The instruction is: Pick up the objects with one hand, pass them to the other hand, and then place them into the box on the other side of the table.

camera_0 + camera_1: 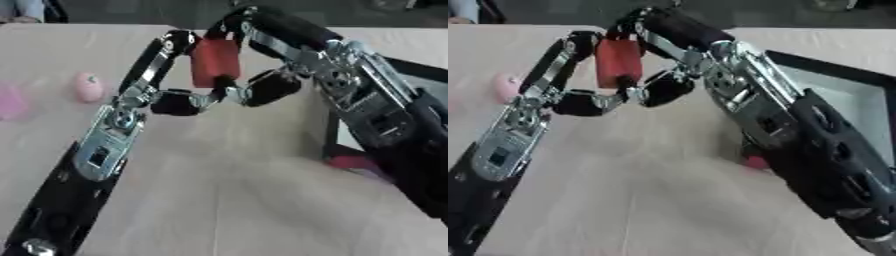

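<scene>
- no brand, label or writing can be read anywhere in either view.
- the red block (pixel 213 60), flat-sided and matte, is up above the table (pixel 219 190), caught between the two hands near the top middle.
- the left hand (pixel 166 75), black pads on silver metal links, has its fingers curled round the block's left side and its thumb under the lower edge, grasping it.
- the right hand (pixel 271 60) meets the block from the right, with fingers bent over its top and a black thumb pad near its lower right corner; it too is grasping the block.
- the table is covered with a pale beige, creased cloth.
- a pink rounded object (pixel 87 87) lies on the table to the left, well apart from the hands; a second pink shape (pixel 10 101) shows at the left edge only in the left eye view.
- the right eye view shows the box (pixel 859 75) more fully: a black rim round a pale inside, at the table's right side.
- a small red thing (pixel 350 162) lies beside the right forearm.
</scene>
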Controlling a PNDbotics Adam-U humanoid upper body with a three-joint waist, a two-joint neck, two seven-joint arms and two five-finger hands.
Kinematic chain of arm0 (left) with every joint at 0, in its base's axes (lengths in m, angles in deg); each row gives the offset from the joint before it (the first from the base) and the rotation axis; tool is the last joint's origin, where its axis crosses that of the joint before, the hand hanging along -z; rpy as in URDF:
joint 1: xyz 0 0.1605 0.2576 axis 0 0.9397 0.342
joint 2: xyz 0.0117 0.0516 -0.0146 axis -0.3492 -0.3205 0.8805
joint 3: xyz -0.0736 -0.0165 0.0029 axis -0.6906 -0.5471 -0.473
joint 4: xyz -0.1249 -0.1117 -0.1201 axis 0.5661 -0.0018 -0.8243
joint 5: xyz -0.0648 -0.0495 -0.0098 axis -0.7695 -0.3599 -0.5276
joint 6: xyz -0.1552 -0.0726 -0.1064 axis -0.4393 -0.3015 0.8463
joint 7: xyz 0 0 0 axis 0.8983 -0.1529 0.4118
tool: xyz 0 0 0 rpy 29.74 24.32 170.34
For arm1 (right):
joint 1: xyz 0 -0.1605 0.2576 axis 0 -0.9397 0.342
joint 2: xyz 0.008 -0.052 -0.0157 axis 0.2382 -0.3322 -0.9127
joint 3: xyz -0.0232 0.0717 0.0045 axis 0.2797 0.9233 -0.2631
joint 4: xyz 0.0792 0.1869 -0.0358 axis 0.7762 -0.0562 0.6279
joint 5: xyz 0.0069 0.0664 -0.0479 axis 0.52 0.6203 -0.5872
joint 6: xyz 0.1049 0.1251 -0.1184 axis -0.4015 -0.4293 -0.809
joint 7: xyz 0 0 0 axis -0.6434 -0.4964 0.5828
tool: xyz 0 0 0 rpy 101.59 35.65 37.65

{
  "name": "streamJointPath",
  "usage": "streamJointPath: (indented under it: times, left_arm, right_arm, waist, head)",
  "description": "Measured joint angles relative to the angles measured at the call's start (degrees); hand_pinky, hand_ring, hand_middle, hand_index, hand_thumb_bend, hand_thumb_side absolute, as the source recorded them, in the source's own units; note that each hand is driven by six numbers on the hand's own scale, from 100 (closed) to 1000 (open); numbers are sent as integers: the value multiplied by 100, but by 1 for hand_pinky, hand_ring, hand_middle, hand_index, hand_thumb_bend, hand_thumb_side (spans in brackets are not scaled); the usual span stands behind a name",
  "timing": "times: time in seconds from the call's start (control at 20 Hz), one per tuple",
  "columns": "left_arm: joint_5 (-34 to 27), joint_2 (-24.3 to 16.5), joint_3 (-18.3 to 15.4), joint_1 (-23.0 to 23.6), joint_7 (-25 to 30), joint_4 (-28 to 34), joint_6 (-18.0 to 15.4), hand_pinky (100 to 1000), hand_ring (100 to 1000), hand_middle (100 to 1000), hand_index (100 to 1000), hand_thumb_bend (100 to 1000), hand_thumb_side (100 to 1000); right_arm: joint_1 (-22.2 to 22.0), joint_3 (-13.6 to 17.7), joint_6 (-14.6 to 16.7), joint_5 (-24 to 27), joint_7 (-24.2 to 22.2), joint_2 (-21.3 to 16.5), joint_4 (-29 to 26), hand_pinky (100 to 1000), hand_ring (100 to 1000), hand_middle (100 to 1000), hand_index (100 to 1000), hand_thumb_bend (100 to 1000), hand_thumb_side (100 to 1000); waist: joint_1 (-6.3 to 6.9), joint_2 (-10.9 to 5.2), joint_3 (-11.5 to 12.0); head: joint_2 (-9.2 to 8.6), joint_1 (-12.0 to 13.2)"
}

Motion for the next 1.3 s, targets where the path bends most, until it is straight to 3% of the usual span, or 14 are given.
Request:
streamJointPath:
  times: [0.25,0.45,0.6,0.8,1.3]
  left_arm:
    - [-12,0,-1,-6,-71,-1,20,762,646,576,659,285,187]
    - [226,-1,-12,-8,-70,-10,24,786,695,648,780,541,249]
    - [583,-1,-21,-22,-67,-36,23,797,714,660,802,712,305]
    - [969,1,-36,-27,-95,-73,-1,796,714,656,808,771,306]
    - [1239,-7,-56,136,-275,-211,70,795,708,645,810,772,315]
  right_arm:
    - [0,-15,-190,306,191,-1,-1,825,598,321,645,100,100]
    - [0,-16,-270,443,181,-14,-3,824,599,318,642,100,100]
    - [-1,-17,-318,510,150,-34,-7,823,599,316,640,100,100]
    - [-1,-16,-367,576,140,-97,-40,822,598,314,639,100,100]
    - [11,232,-486,654,266,-245,-153,821,601,315,639,100,100]
  waist:
    - [0,0,-9]
    - [0,0,-25]
    - [0,-33,-30]
    - [0,-59,-38]
    - [0,-68,-90]
  head:
    - [0,-18]
    - [0,-24]
    - [0,-25]
    - [0,-25]
    - [0,-15]
